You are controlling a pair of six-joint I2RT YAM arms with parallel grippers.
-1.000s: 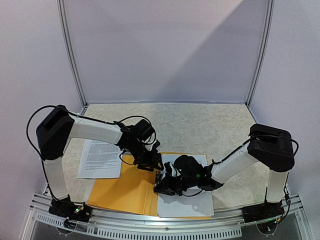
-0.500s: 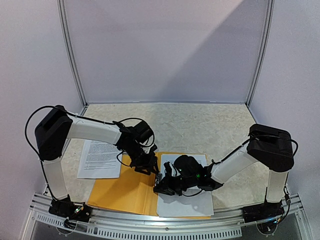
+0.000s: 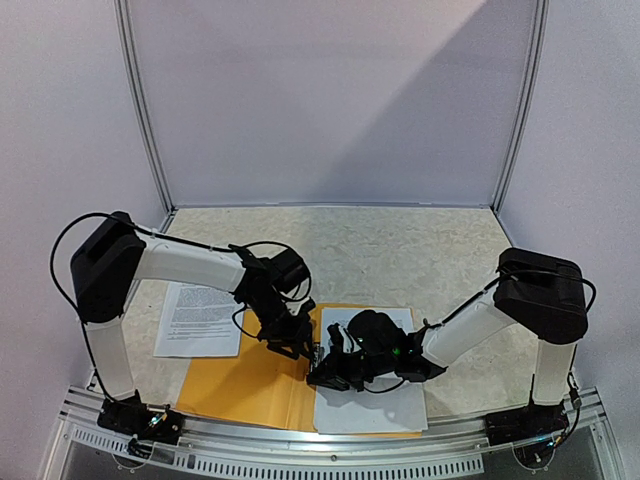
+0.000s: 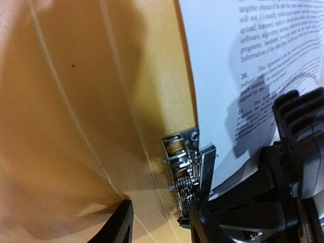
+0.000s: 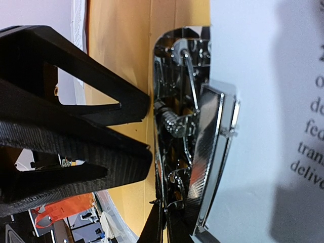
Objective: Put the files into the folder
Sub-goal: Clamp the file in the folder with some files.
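From above, the orange-yellow folder [image 3: 240, 385] lies open and flat at the near edge of the tabletop [image 3: 400, 250]. A printed sheet [image 3: 375, 410] covers its right half, and a loose sheet [image 3: 200, 318] lies partly over its back left corner. The left claw [image 3: 292, 348] and right claw [image 3: 322, 372] crowd together over the spine, hiding it.

The left wrist view shows creased orange plastic and a metal clip [image 4: 183, 167] at the sheet's edge. The left claw's fingers are released, with folder and part of the clip between them.

In the right wrist view the right claw is clenched on nothing, its tips just beside the clip.
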